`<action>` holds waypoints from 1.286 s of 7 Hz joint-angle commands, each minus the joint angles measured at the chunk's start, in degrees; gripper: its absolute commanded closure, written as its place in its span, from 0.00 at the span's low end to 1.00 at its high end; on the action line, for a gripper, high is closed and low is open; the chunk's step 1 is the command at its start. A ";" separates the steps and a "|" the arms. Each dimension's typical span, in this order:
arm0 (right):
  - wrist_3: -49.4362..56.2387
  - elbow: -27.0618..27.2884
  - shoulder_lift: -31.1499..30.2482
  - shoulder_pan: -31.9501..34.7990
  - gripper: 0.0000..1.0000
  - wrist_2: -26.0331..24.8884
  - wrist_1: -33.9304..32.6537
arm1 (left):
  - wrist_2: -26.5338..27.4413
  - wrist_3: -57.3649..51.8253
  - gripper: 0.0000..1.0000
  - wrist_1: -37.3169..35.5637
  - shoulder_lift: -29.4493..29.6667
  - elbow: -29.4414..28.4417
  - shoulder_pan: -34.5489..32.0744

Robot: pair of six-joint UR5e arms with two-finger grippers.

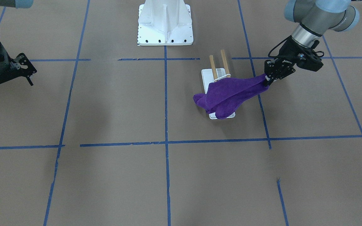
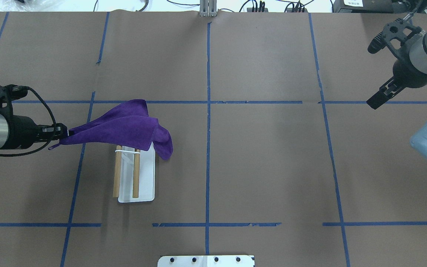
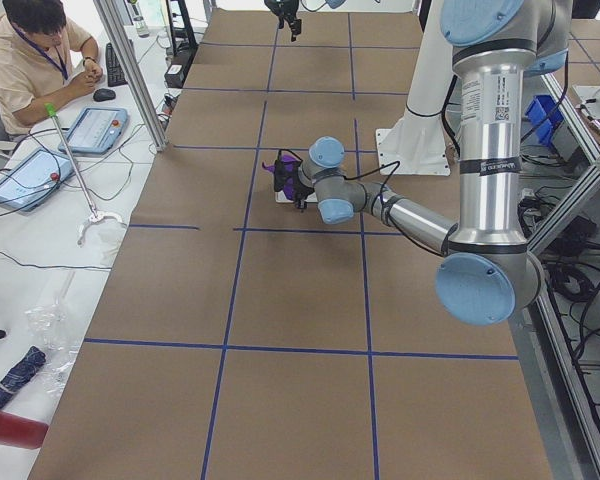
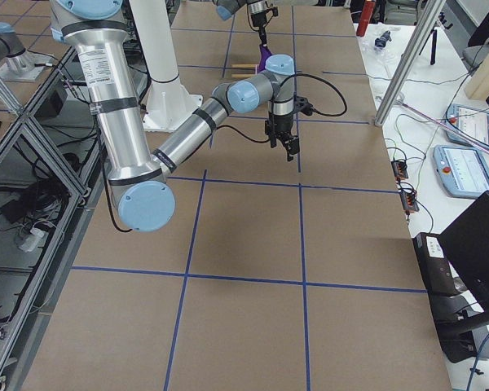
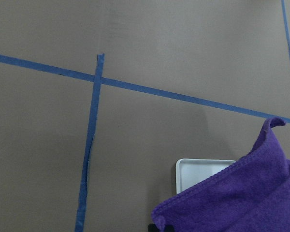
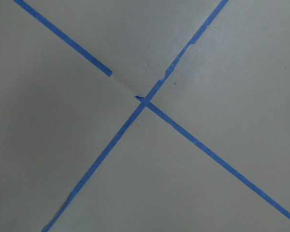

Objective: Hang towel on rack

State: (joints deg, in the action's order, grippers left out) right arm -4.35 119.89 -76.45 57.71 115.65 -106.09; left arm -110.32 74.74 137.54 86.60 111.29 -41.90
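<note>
The purple towel [image 1: 228, 95] is stretched from my left gripper [image 1: 266, 81] across the end of the rack that is farther from the robot. Its loose end sags off the rack's far side [image 2: 163, 142]. The left gripper is shut on one towel corner, just off the rack's side and above the table. The rack [image 2: 145, 181] is a small white tray with two wooden dowel rods [image 2: 116, 174] joined by a white band [image 2: 126, 151]. The left wrist view shows towel [image 5: 241, 198] over a tray corner [image 5: 195, 174]. My right gripper [image 1: 13, 91] is open and empty, far off on the other side.
The large white bolted pedestal [image 1: 165, 25] stands at the robot's side of the table, behind the rack. Blue tape lines [image 2: 208, 111] grid the brown table. An operator [image 3: 35, 60] sits beyond the table edge in the exterior left view.
</note>
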 commanded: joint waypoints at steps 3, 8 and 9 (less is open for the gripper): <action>-0.13 -3.31 -8.78 7.38 0.00 0.73 0.26 | -5.84 -29.45 0.00 -5.24 -2.40 -2.47 -7.44; 10.77 -16.53 -16.95 29.89 0.00 12.75 4.09 | -19.23 -67.73 0.00 -34.55 -3.02 -8.64 -36.47; 10.42 -18.27 -18.72 31.05 0.00 14.33 8.83 | -19.31 -72.84 0.00 -39.49 -3.02 -8.90 -39.90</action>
State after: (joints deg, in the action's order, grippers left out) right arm 6.08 103.36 -92.43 86.35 127.89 -102.24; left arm -129.33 9.16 105.82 83.37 102.68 -77.09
